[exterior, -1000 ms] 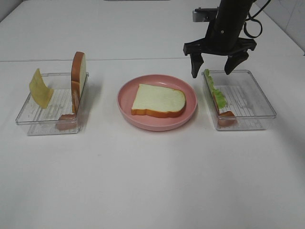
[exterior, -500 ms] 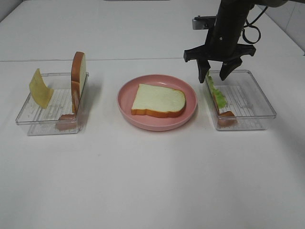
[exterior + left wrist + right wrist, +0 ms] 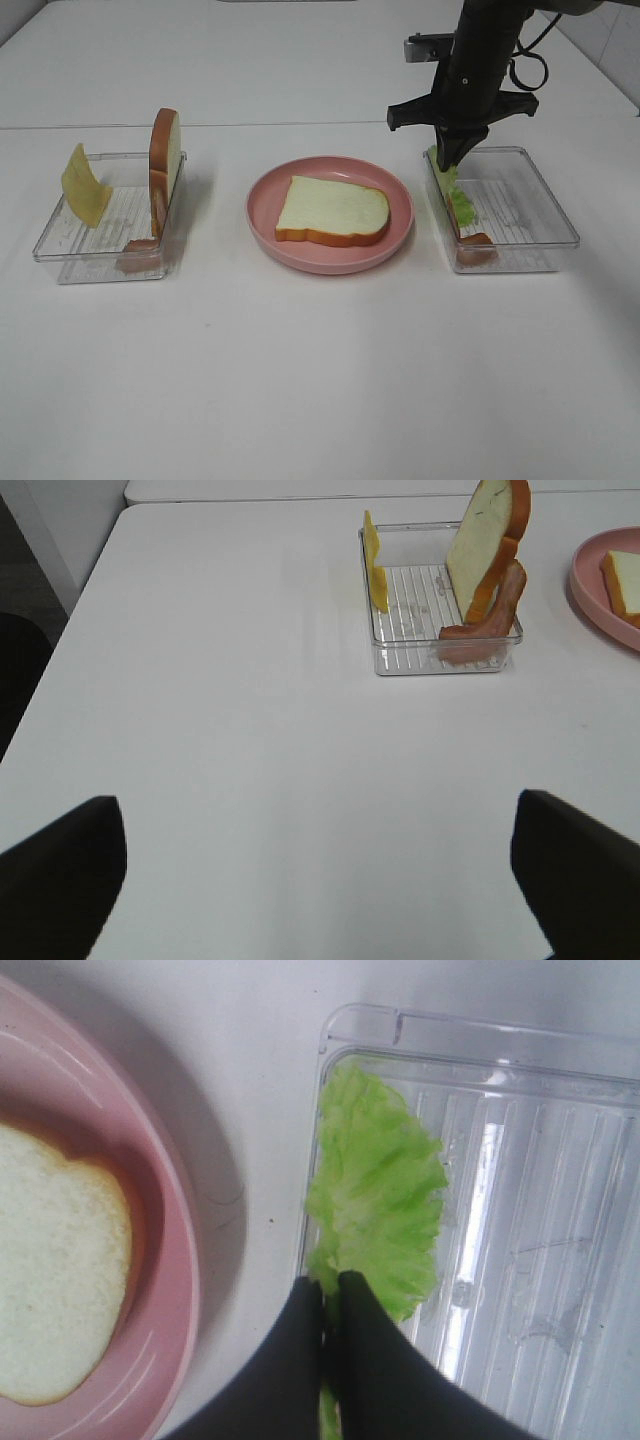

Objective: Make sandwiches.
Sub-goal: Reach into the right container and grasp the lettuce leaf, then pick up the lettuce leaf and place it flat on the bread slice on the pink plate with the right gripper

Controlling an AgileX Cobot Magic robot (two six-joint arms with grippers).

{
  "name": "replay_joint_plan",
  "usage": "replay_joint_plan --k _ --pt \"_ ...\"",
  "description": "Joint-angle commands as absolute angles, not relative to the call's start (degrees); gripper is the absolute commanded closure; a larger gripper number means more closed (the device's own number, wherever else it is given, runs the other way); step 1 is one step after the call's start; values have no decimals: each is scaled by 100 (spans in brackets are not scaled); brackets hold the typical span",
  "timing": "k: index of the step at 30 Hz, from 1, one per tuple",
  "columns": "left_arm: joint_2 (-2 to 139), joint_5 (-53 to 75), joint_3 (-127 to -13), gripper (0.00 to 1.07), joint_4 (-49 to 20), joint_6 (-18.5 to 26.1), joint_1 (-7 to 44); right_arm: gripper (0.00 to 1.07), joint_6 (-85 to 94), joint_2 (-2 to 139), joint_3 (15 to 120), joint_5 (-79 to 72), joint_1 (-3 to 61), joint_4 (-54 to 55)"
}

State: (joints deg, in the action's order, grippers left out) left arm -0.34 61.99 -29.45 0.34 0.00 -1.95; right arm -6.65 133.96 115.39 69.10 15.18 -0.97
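One white bread slice [image 3: 333, 210] lies flat on the pink plate [image 3: 330, 262]. A green lettuce leaf [image 3: 458, 200] stands on edge along the plate-side wall of the right clear tray [image 3: 535, 215]. My right gripper [image 3: 452, 160] is shut on the top of the lettuce leaf [image 3: 375, 1190]; in the right wrist view its fingertips [image 3: 328, 1295] pinch the leaf's edge. The left clear tray [image 3: 100, 235] holds a yellow cheese slice [image 3: 85, 185], an upright bread slice [image 3: 166, 145] and a meat strip [image 3: 157, 205]. My left gripper [image 3: 315, 810] is open over bare table, well short of that tray [image 3: 440, 660].
A brown meat strip [image 3: 475, 243] lies at the near end of the right tray. The plate [image 3: 90, 1260] sits close beside the right tray [image 3: 520, 1210]. White table surrounds the trays and plate.
My right gripper came down onto the lettuce leaf and its jaws went from wide apart to shut on the leaf's top edge. Nothing else moved.
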Motion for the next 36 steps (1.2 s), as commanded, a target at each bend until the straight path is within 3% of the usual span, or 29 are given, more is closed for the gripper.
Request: replay_joint_plan --k 1,14,20,21,26,36 --pt "-115 6154 -2945 4 0 -34 -212 107 -636 13424 11557 6898 1490 -166" --pt "-115 6154 -2945 4 0 -34 -212 107 -653 12599 11557 7002 1495 143" --pt "-115 6154 -2945 4 0 -34 -212 107 -384 12342 11557 6916 1507 1318" --pt "-115 6154 -2945 4 0 -34 -212 107 -138 12347 11557 6830 1507 2028" --pt "-115 6154 -2945 4 0 -34 -212 107 292 12508 11557 6652 1530 3375" --pt "-115 6154 -2945 4 52 0 -212 107 435 13161 11557 6325 2137 3638"
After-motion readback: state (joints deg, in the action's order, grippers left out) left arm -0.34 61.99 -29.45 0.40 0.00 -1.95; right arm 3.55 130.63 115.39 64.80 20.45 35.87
